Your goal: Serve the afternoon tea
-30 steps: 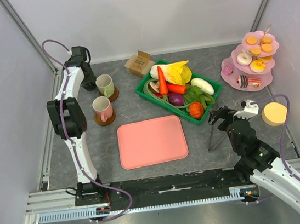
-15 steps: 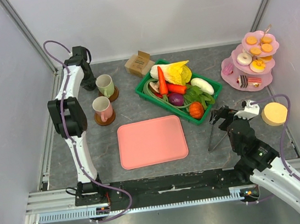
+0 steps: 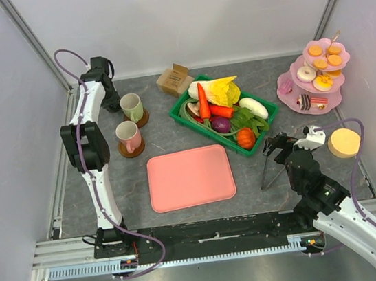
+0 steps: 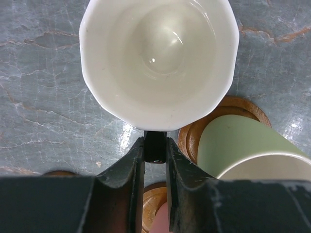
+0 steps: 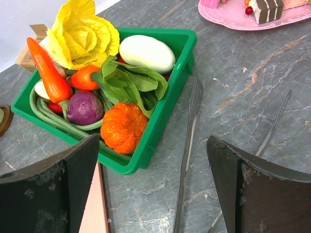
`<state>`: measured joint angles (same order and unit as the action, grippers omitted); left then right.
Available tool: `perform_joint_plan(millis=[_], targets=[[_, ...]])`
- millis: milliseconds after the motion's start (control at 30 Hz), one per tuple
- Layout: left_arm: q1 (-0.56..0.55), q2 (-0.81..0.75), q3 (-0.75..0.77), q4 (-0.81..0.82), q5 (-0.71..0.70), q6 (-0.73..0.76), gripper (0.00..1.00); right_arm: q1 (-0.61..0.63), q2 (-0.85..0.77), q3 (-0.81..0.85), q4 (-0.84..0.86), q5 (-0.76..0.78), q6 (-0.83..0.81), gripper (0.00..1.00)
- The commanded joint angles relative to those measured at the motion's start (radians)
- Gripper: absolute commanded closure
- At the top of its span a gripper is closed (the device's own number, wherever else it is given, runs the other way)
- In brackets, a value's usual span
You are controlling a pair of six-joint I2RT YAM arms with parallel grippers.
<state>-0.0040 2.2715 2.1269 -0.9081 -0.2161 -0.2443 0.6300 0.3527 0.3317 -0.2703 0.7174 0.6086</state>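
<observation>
From above, the left wrist view looks into a black mug with a white inside (image 4: pixel 160 58). My left gripper (image 4: pixel 155 143) is shut on its black handle (image 4: pixel 155 151). In the top view this gripper (image 3: pixel 109 102) sits at the far left and the arm hides the black mug. Next to it, a pale-green mug (image 3: pixel 132 108) and a pink mug (image 3: pixel 128 136) stand on brown coasters (image 4: pixel 228 110). Sweets sit on a pink tiered stand (image 3: pixel 315 79) at the far right. My right gripper (image 3: pixel 275 144) is open above metal tongs (image 5: pixel 189 131).
A pink tray (image 3: pixel 190 177) lies in the middle near the front. Behind it is a green basket (image 3: pixel 267 113) of toy vegetables, with a small cardboard box (image 3: pixel 174 80) further back. A pale yellow disc (image 3: pixel 344 142) lies at the right.
</observation>
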Motion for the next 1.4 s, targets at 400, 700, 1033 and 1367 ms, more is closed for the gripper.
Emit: perform_joint_plan(millis=[400,700,1033,1367], targets=[[0.002,-0.398,-0.551,0.543,-0.273,-0.027,0.98,-0.003,0.035,0.049,0.008,0.028,-0.009,0.02],[0.002,-0.596,-0.743,0.656,-0.383,-0.067,0.98,-0.003,0.017,0.044,0.011,0.001,-0.012,0.02],[0.002,-0.728,-0.837,0.66,-0.446,-0.086,0.98,-0.003,-0.008,0.038,0.02,-0.027,-0.012,0.02],[0.036,-0.825,-0.962,0.699,-0.548,-0.027,0.98,-0.003,-0.029,0.033,0.022,-0.067,-0.013,0.02]])
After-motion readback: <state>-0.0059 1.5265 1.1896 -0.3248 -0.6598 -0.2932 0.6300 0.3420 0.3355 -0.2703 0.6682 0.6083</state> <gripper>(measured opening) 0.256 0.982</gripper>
